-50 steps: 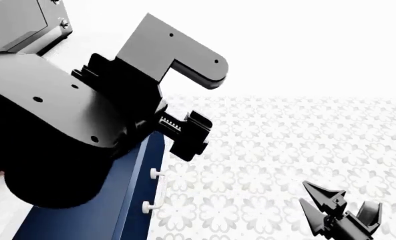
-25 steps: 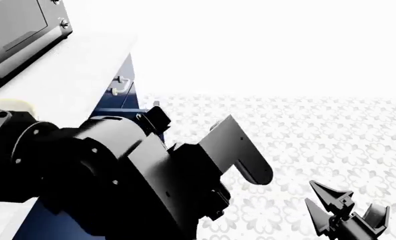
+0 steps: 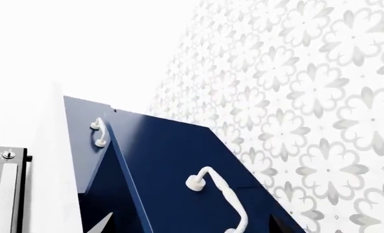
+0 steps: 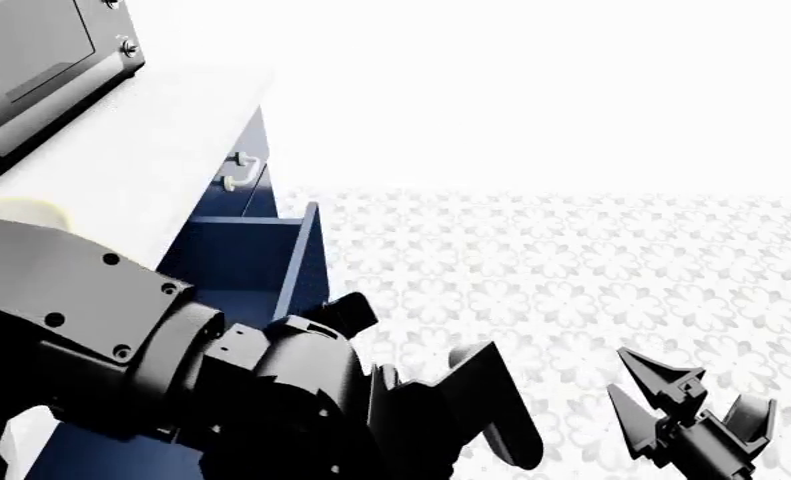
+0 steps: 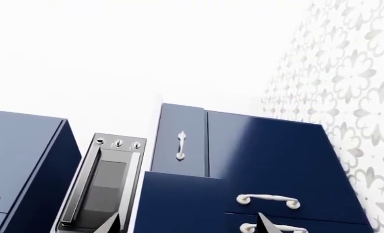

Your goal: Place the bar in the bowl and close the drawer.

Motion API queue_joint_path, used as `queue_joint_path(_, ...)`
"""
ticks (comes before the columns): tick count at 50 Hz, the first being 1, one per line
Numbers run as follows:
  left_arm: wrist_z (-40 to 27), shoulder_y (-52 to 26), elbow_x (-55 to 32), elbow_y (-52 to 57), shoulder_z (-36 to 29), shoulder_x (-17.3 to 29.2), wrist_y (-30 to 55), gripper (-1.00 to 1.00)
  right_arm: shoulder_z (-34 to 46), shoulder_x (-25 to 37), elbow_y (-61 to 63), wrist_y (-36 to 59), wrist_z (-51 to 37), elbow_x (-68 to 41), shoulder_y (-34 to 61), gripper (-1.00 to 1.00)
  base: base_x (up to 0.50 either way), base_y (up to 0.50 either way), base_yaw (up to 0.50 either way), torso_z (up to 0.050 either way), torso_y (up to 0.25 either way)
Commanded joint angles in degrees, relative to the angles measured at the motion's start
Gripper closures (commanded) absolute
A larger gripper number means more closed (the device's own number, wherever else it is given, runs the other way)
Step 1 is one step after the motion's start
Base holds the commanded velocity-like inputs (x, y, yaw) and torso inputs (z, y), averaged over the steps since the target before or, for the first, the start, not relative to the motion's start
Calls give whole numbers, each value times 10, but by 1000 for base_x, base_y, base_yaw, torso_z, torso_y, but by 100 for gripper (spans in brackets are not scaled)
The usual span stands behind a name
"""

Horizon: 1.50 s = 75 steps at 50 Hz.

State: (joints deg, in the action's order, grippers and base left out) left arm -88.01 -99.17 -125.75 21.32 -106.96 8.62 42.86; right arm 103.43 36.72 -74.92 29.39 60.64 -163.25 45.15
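The drawer (image 4: 298,262) stands pulled out from the navy cabinet below the white counter, its blue inner wall showing. In the left wrist view its front face (image 3: 172,160) and white handle (image 3: 219,199) lie straight ahead of my left gripper (image 3: 190,229), which is open with nothing between its fingertips. A cream-white rim, the bowl (image 4: 19,211), peeks over my left arm (image 4: 168,370) on the counter. Low at the right over the floor, my right gripper (image 4: 693,415) is open and empty; from its own camera (image 5: 190,227) it faces the cabinet fronts. The bar is out of view.
A steel toaster oven (image 4: 35,60) sits on the white counter (image 4: 155,150), also visible as the oven (image 5: 101,184) in the right wrist view. Navy cabinet doors carry white handles (image 4: 239,170) (image 5: 180,145). The patterned floor (image 4: 569,280) spreads to the right.
My left arm has swung down and toward the lower part of the head view, uncovering the counter, the oven and the open drawer. The right gripper has hardly moved.
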Motion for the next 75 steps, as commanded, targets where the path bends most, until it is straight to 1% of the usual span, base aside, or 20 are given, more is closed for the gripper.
queue_joint_path(1, 4, 17, 5, -27, -52, -27, -15, -100, 60, 0, 0, 2, 12, -52, 8, -100, 0, 0, 0, 0, 0)
queue_joint_path(15, 20, 50, 11, -90, -96, -57, -19, -100, 104, 1, 0, 5, 30, -88, 5, -100, 0, 0, 0, 0, 0)
queue_joint_path(27, 43, 82, 31, -144, -121, -73, 3, -100, 127, 2, 0, 5, 42, -107, 1, -100, 0, 0, 0, 0, 0)
queue_joint_path(35, 55, 105, 55, -172, -120, -81, 28, -100, 137, -1, 0, 5, 45, -115, -1, -100, 0, 0, 0, 0, 0)
queue_joint_path(51, 61, 186, 108, -262, -107, -81, 103, -100, 149, -4, 0, 7, 49, -127, 0, -100, 0, 0, 0, 0, 0)
queue_joint_path(67, 78, 240, 127, -306, -90, -81, 144, -100, 151, -3, 0, 7, 57, -130, -7, -100, 0, 0, 0, 0, 0)
queue_joint_path(75, 83, 254, 138, -319, -79, -78, 161, -100, 151, -3, 0, 7, 58, -131, -8, -100, 0, 0, 0, 0, 0)
